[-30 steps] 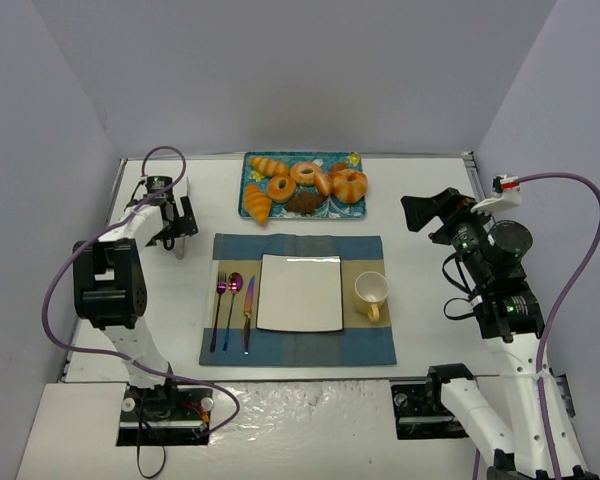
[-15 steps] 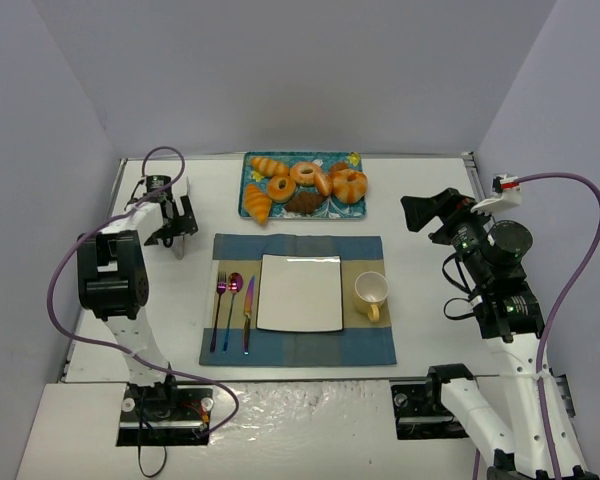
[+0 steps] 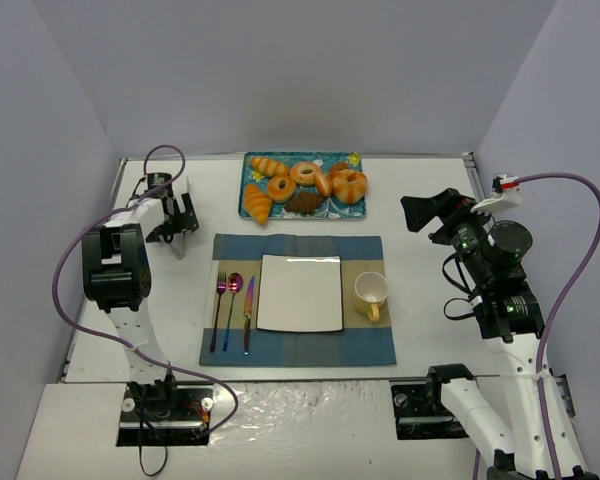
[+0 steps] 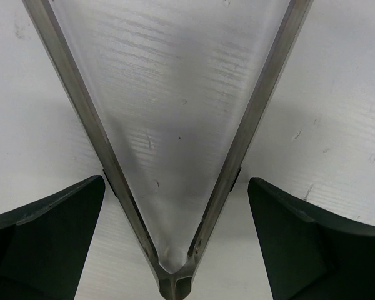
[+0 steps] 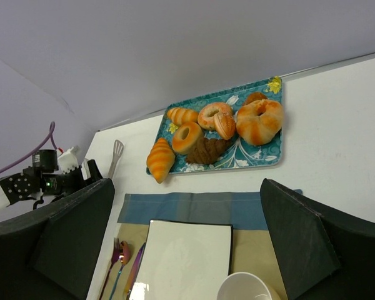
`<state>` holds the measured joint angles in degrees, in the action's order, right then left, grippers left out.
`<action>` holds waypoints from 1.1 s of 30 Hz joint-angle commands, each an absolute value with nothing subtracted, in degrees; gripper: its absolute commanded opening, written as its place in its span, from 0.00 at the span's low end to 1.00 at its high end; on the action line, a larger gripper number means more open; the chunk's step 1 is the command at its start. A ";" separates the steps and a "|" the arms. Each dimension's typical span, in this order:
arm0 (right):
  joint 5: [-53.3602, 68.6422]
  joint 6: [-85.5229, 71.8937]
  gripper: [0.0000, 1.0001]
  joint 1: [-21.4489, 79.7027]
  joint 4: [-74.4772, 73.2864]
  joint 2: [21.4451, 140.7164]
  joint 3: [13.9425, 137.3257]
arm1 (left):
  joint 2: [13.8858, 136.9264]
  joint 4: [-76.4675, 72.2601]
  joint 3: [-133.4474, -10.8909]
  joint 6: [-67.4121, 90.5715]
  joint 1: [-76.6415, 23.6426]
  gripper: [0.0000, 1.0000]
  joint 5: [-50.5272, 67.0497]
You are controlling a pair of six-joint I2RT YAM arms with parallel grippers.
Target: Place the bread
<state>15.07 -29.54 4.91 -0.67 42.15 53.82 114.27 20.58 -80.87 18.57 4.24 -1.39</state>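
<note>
The bread point(image 3: 257, 204), a golden-orange ridged croissant, lies at the front left corner of the teal tray point(image 3: 342, 208), partly over its edge; it also shows in the right wrist view point(image 5: 160, 160). My left gripper point(image 3: 176, 224) is open, low over the table left of the placemat. In the left wrist view my left gripper point(image 4: 175, 244) straddles the hinge end of metal tongs point(image 4: 81, 119) without touching them. My right gripper point(image 3: 416, 212) is open and empty, raised at the right, facing the tray.
The tray also holds a second croissant point(image 3: 270, 166), glazed donuts point(image 3: 349, 184) and a dark brown croissant point(image 3: 303, 202). On the blue placemat point(image 3: 300, 247) are a white square plate point(image 3: 300, 292), a yellow mug point(image 3: 371, 293) and cutlery point(image 3: 232, 310).
My left arm has shifted slightly and its gripper has edged a little farther back over the tongs. The right arm and the bread have not moved.
</note>
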 commanded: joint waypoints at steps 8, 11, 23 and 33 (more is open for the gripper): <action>16.00 -28.83 1.00 4.66 3.53 41.91 53.89 | 114.40 19.94 -85.50 19.25 4.99 0.97 -2.04; 15.92 -28.92 1.00 4.66 3.60 41.84 53.88 | 114.96 20.30 -86.22 19.07 5.10 0.97 -2.20; 16.08 -29.16 1.00 4.66 3.58 41.59 53.26 | 115.64 20.55 -85.87 18.90 5.52 0.97 -2.08; 16.12 -29.27 1.00 4.66 3.52 41.17 52.65 | 116.15 20.36 -85.25 19.02 5.98 0.87 -0.91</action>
<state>15.09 -29.56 4.91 -0.67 41.49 52.79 117.02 20.75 -83.83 18.86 5.39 -1.19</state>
